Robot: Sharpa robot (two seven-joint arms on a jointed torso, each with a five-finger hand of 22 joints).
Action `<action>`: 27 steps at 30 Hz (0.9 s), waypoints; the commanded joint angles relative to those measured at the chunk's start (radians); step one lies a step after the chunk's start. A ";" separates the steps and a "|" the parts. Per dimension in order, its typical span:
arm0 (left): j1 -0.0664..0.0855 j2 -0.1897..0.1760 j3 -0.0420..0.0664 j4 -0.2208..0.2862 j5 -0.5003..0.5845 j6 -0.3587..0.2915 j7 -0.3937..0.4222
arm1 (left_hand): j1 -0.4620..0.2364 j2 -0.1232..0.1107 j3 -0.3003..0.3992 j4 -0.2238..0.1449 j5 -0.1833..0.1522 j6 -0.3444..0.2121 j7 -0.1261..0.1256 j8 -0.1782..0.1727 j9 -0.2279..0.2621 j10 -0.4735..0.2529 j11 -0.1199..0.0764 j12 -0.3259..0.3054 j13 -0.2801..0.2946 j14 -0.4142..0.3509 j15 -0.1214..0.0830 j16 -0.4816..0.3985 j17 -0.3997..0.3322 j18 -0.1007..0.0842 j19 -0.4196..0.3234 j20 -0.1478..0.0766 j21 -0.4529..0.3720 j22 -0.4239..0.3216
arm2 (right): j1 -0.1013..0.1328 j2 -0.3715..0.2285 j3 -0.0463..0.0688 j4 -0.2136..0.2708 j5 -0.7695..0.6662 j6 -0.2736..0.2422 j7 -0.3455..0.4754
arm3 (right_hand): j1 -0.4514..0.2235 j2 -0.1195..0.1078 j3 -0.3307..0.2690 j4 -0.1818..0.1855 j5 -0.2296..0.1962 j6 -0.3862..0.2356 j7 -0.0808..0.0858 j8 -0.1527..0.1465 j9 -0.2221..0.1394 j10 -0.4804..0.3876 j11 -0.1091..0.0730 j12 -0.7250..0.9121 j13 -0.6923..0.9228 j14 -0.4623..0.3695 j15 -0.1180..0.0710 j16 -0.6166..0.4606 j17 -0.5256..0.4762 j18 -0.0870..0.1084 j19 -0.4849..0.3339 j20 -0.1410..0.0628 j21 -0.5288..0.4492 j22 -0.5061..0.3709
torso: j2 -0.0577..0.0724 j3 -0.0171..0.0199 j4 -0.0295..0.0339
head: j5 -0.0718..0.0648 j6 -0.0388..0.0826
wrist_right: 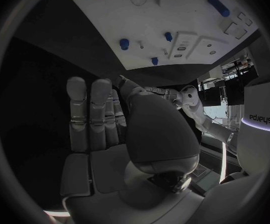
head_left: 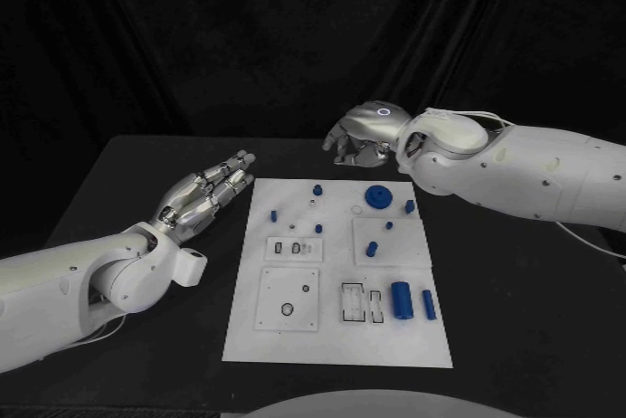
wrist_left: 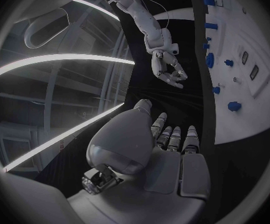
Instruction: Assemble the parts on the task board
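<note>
Black matte desk (head_left: 156,165). On it lies the flat white task board (head_left: 339,273), rectangular and smooth, carrying raised square plates and dark slots.

Left hand (head_left: 209,194) hovers just beside the board's left edge, released, fingers straight and together, holding nothing. Right hand (head_left: 359,136) hangs beyond the board's far edge, fingers loosely curled in, nothing in them.

Parts, all on the board, none grasped:
- toothed blue gear (head_left: 377,196), round, far side
- blue cylinder (head_left: 402,299), smooth, near right
- small blue pegs (head_left: 275,215), stubby

Judgement: no part is picked yet. Lower the right hand squarely over the gear and pinch its rim evenly.
</note>
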 commanded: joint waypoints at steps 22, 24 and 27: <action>0.002 0.007 0.001 -0.006 0.019 0.023 0.207 | 0.008 0.002 0.013 0.000 0.002 0.004 0.004 0.008 0.001 0.002 0.008 -0.001 0.000 -0.002 0.015 -0.004 -0.001 0.007 0.003 0.014 -0.003 -0.002 | -0.055 -0.139 -0.001 0.032 -0.045 0.124 -0.149 | -0.190 0.006 -0.138 0.104 0.016 -0.055 -0.023 -0.029 0.030 0.442 -0.053 1.182 1.364 0.238 -0.039 0.762 0.915 -0.108 0.325 -0.045 0.508 0.534 | -0.002 0.0021 0.0007 | 0.003 0.006; 0.002 0.007 0.001 -0.007 0.019 0.023 0.206 | 0.008 0.002 0.013 0.000 0.002 0.004 0.004 0.008 0.001 0.002 0.008 -0.001 0.000 -0.002 0.015 -0.004 -0.001 0.007 0.003 0.014 -0.003 -0.002 | -0.062 -0.142 -0.001 0.031 -0.052 0.125 -0.151 | -0.185 0.008 -0.137 0.100 0.024 -0.062 -0.021 -0.031 0.030 0.442 -0.052 1.182 1.364 0.238 -0.038 0.762 0.915 -0.109 0.325 -0.044 0.512 0.539 | -0.002 0.0020 0.0005 | 0.002 0.006; 0.002 0.008 0.001 -0.008 0.019 0.024 0.205 | 0.008 0.002 0.013 0.000 0.002 0.004 0.004 0.008 0.001 0.002 0.008 -0.001 0.000 -0.002 0.015 -0.004 -0.001 0.007 0.003 0.014 -0.003 -0.002 | -0.073 -0.144 -0.001 0.029 -0.058 0.124 -0.152 | -0.179 0.010 -0.135 0.093 0.032 -0.067 -0.021 -0.031 0.031 0.442 -0.050 1.182 1.364 0.238 -0.037 0.762 0.915 -0.109 0.324 -0.043 0.515 0.543 | -0.001 0.0010 0.0010 | 0.001 0.006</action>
